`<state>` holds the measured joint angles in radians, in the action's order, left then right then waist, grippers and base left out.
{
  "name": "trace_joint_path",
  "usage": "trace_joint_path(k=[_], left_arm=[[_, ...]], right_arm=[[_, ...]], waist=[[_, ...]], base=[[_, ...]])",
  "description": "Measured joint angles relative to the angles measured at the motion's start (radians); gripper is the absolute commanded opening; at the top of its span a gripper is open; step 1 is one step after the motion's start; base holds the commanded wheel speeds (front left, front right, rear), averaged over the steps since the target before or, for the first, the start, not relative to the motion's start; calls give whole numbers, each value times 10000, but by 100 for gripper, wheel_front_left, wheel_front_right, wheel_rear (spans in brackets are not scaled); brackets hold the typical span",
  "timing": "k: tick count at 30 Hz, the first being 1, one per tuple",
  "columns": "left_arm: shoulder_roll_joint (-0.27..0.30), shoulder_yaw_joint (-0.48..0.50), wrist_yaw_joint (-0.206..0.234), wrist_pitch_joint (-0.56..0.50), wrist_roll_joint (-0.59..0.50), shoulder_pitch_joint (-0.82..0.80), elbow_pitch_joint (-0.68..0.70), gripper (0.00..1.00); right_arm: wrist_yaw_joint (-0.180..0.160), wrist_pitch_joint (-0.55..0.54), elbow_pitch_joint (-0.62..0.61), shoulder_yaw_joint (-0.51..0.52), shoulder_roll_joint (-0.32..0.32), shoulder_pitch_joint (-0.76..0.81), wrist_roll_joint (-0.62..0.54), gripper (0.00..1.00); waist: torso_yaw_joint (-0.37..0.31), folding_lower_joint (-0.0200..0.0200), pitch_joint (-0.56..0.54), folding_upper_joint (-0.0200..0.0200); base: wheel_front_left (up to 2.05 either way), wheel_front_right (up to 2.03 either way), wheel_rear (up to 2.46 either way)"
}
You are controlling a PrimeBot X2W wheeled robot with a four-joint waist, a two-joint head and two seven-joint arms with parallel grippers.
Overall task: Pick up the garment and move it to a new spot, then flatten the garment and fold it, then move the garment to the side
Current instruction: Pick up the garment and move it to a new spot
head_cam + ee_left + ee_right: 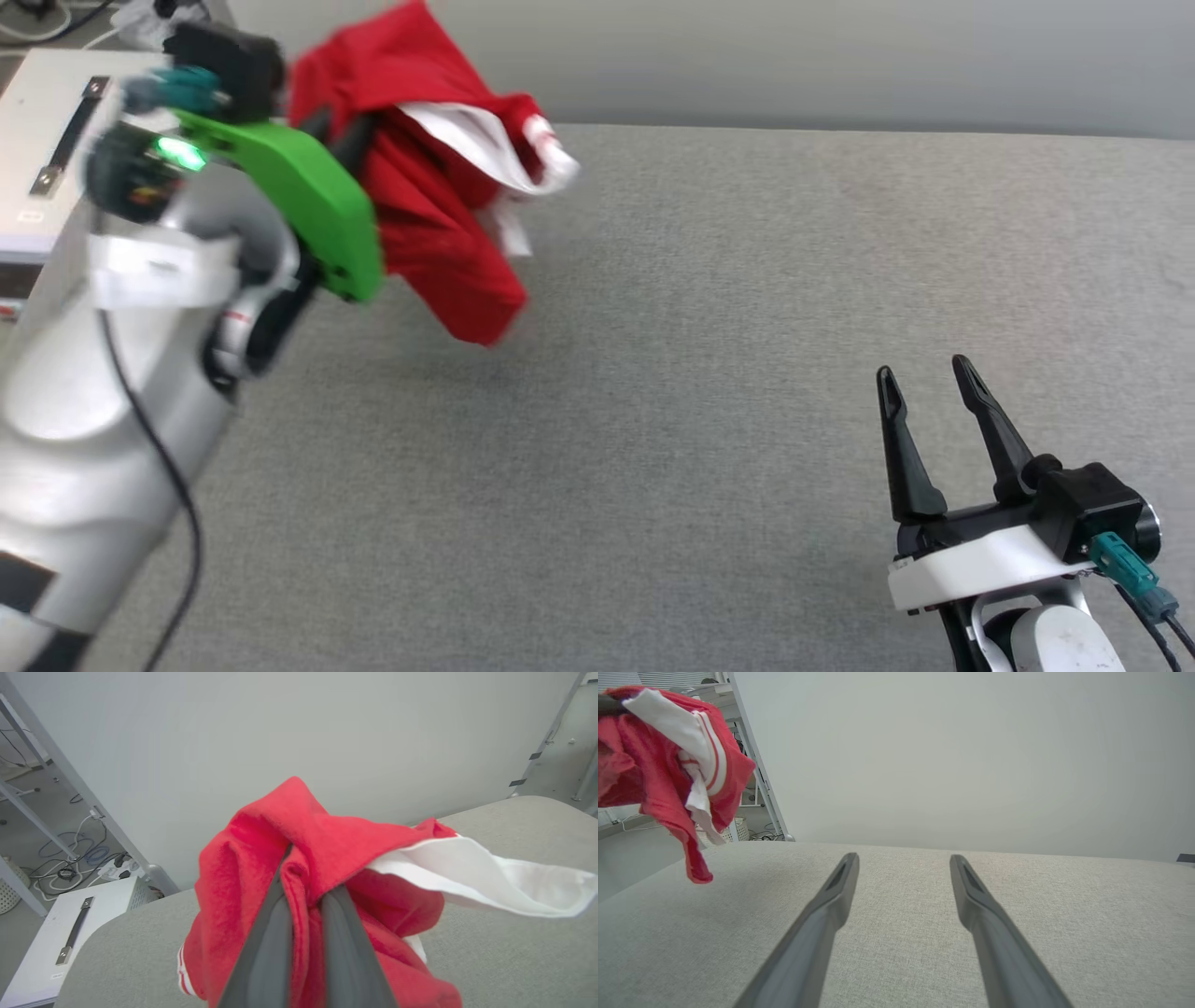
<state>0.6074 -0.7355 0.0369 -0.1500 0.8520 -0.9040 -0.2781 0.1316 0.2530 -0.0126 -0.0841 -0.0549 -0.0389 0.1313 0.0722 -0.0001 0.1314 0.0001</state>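
Left arm [75, 439]: pale grey forearm at the lower left of the head view, with a dark cable running down it. A green bracket [317, 205] sits at the wrist, next to a small lit green light [177, 154]. The arm reaches up over the far left corner of the worktop [700, 373].

Left jaws: clenched on the garment [439, 233]. In the left wrist view the two dark left fingers [275, 938] lie close together, a fold of red cloth pinched between them and more cloth bulging over their tips.

Garment: red T-shirt, bunched, raised off the worktop and hanging from the left jaws above the far left corner; blurred in the head view. One white sleeve [490, 877] sticks out sideways. Red-and-white stripe trim [714, 751] shows at a seam in the right wrist view. The lowest red corner dangles toward the surface; whether it touches cannot be told.

Right jaws: released. The two long dark right fingers [901, 448] stand apart with bare worktop showing between them. They sit over the near right corner, pointing toward the far edge, well apart from the garment.

Worktop: covered in plain grey woven cloth, rounded at the far left corner.

Cabinet [28, 168]: white, with a dark handle [70, 140] on top, just beyond the worktop's left edge.

Cables [70, 868]: loose coils on the floor behind the cabinet, beside slanted metal legs [70, 779].

Wall [840, 56]: plain pale grey, behind the far edge.
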Motion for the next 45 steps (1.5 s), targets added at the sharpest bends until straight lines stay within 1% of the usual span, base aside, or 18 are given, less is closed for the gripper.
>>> trace_joint_path(k=[2,6,9,11,16,20,21,23,28,34,41,43,45], left_arm=[[-500,-253,224,52,-21,227,63,0],[-1561,-731,518,286,-73,697,-86,0],[-2475,-1024,842,541,-44,1163,-428,0],[-2907,-1246,963,633,-52,1392,-708,0],[-3979,-1914,980,915,-186,1675,-1651,0],[-4713,-2382,731,1068,-255,1801,-2464,0],[-4863,-2483,633,1093,-257,1843,-2650,11],[-5066,-2698,500,1133,-261,1891,-2949,100],[-5373,-3066,105,1200,-259,1981,-3555,100],[-5444,-3089,-157,1730,-236,1977,-3634,100],[-5419,-2817,-107,2125,-52,1977,-2953,100],[-5242,-2650,15,2220,-2,1982,-2660,100],[-4899,-2449,232,2387,-2,1997,-2272,100]], right_arm=[[0,12,-36,71,13,16,6,100],[0,29,-94,232,27,23,94,100],[0,38,-121,387,31,23,150,100],[0,38,-205,600,36,19,198,100],[0,40,-320,1235,33,2,151,100],[0,40,-393,1528,29,-45,140,100],[0,40,-410,1542,31,-47,140,100],[0,40,-418,1546,31,-47,140,100],[0,40,-339,1438,31,-46,142,100],[0,40,-201,1323,35,-32,173,100],[0,40,-40,1484,33,335,104,100],[0,40,-8,1480,35,454,61,100],[0,40,-4,1494,35,546,46,100]], waist=[[-192,0,-88,0],[-593,0,-121,0],[-940,0,-73,0],[-1160,0,-10,0],[-1676,0,255,0],[-2013,0,536,0],[-2094,0,600,0],[-2213,0,705,0],[-2366,0,791,0],[-2196,1,501,-1],[-1644,0,-249,0],[-1449,0,-462,0],[-1217,1,-692,-1]], base=[[0,0,0],[0,0,0],[0,0,0],[0,0,0],[0,0,0],[0,0,0],[0,0,0],[0,0,0],[0,0,0],[0,0,0],[0,0,0],[0,0,0],[0,0,0]])
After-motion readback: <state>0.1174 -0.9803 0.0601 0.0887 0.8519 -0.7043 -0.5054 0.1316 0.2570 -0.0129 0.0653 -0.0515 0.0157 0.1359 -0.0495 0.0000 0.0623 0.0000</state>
